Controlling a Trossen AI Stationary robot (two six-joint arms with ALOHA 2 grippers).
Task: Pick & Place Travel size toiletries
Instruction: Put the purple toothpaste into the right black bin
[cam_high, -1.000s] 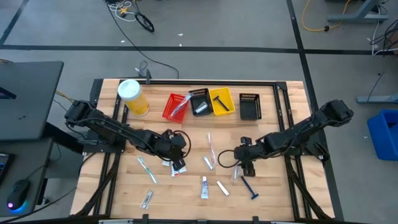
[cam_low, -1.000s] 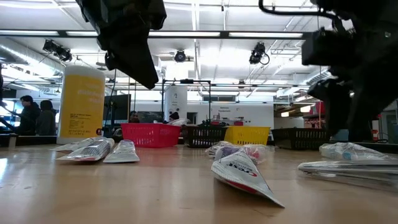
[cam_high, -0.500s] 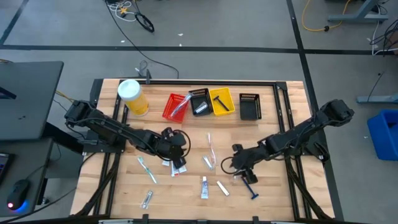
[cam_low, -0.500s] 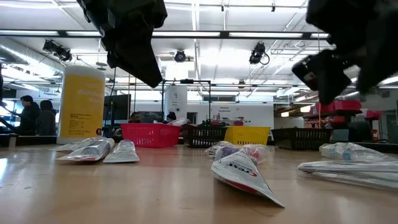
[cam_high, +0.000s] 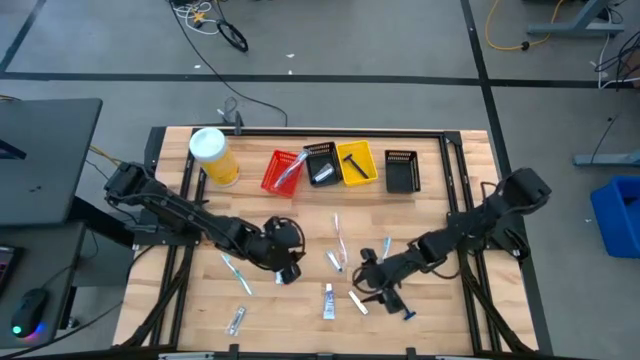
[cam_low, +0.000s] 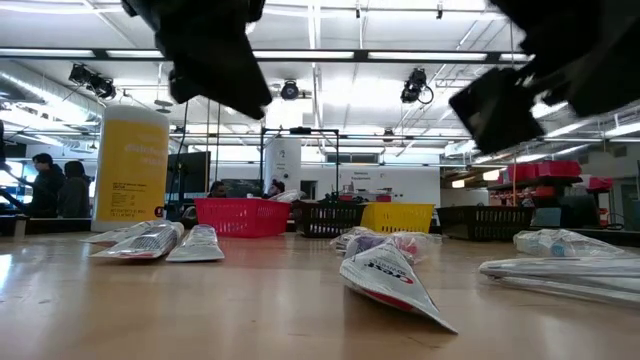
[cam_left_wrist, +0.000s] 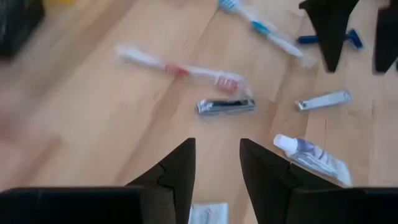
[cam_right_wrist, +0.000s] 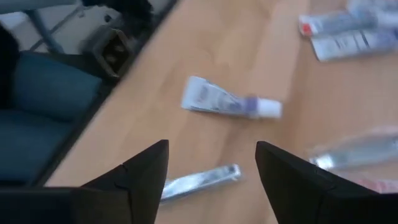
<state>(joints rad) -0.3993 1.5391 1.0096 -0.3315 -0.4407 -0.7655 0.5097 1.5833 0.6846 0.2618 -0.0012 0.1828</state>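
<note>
Sorting is barely started: red bin (cam_high: 281, 171), black bin (cam_high: 320, 163) and yellow bin (cam_high: 356, 162) each hold something, second black bin (cam_high: 400, 170) looks empty. Most toiletries remain loose on the bench (cam_high: 440, 310): toothbrush (cam_high: 234, 270), tube (cam_high: 328, 299), nail clipper (cam_right_wrist: 198, 181), blue razor (cam_high: 403, 305). Left gripper (cam_left_wrist: 217, 168) hovers mid-bench, fingers apart, nothing between them. Right gripper (cam_right_wrist: 211, 168) hangs above the clipper, fingers spread wide, empty.
</note>
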